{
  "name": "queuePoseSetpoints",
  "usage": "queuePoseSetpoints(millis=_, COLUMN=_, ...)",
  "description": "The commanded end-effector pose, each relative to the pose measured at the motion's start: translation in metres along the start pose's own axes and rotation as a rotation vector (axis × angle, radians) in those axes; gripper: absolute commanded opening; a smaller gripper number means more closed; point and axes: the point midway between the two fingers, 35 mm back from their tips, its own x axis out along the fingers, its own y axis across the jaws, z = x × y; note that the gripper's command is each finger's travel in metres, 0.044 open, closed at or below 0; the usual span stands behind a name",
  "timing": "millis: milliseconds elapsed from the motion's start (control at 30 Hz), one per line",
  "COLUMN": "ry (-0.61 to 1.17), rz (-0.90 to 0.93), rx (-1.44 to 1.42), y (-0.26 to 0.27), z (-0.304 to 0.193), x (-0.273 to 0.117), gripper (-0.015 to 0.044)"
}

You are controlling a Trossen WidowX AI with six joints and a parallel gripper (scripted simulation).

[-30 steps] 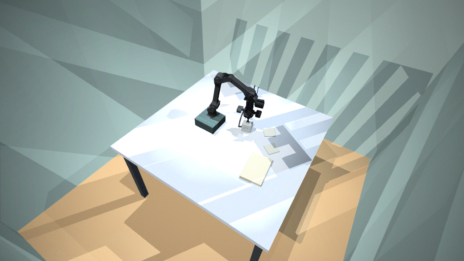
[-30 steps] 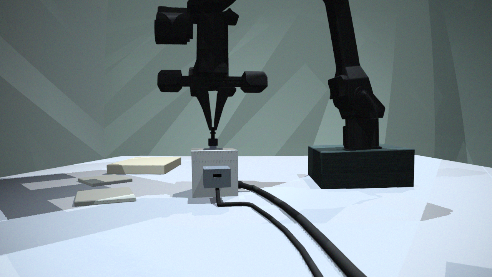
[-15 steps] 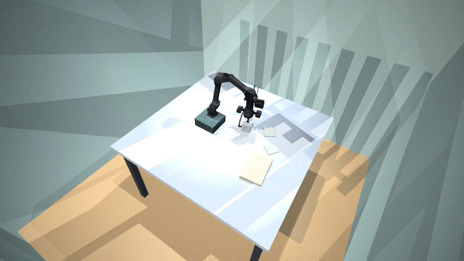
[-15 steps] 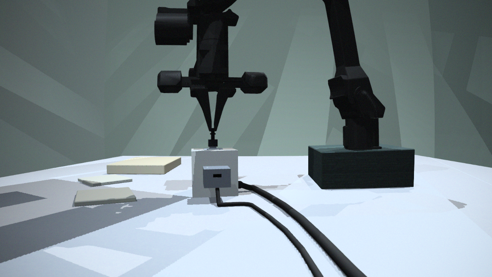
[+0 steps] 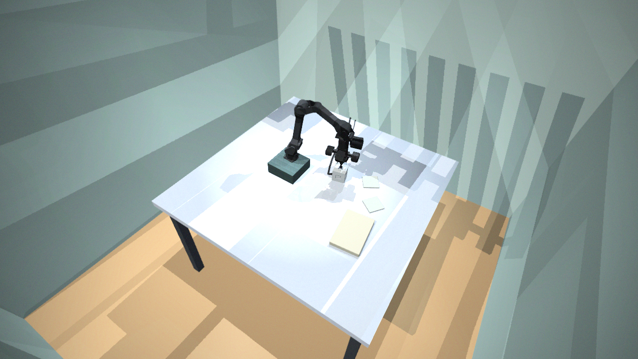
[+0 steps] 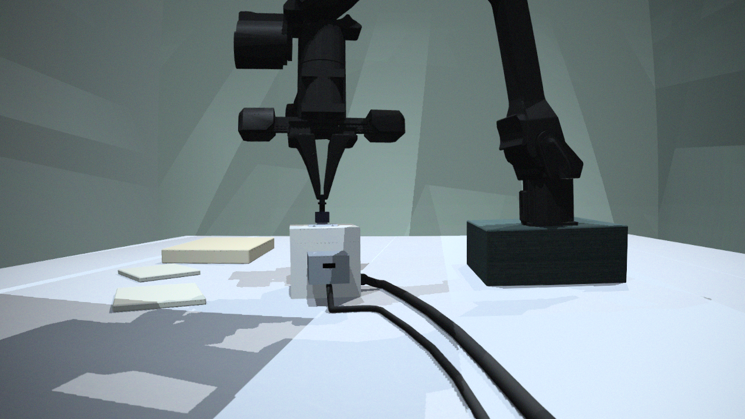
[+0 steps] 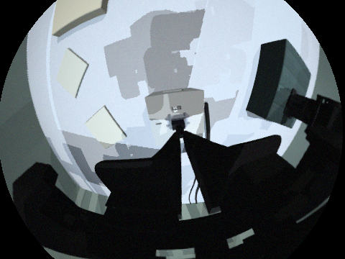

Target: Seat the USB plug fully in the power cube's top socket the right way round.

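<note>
The white power cube (image 5: 339, 175) (image 6: 299, 260) (image 7: 194, 102) stands upright on the table. The dark USB plug (image 6: 322, 216) (image 7: 178, 124) is upright at the socket on the cube's top. Its wide body sits very close to the top face, with almost no metal showing in the exterior view. My gripper (image 5: 341, 166) (image 6: 322, 196) (image 7: 180, 134) points straight down and is shut on the narrow upper part of the plug. The socket opening is hidden under the plug. I cannot tell which way round the plug is.
A grey block (image 6: 327, 268) with a slot sits on the cube's side. Two black cables (image 6: 401, 329) (image 6: 447, 320) run over the table. Two thin pale tiles (image 5: 370, 182) (image 5: 373, 204) and a cream slab (image 5: 352, 232) lie beside the cube. The arm stands on a dark green block (image 6: 552, 255).
</note>
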Motion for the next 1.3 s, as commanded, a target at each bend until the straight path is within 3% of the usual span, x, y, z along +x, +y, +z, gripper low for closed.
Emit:
queuePoseSetpoints(millis=0, ry=0.003, rz=-0.002, rx=-0.005, y=-0.0004, z=-0.0004, x=0.0019, gripper=0.0000)
queuePoseSetpoints(millis=1267, ry=0.003, rz=-0.002, rx=-0.005, y=-0.0004, z=-0.0001, x=0.0052, gripper=0.0000)
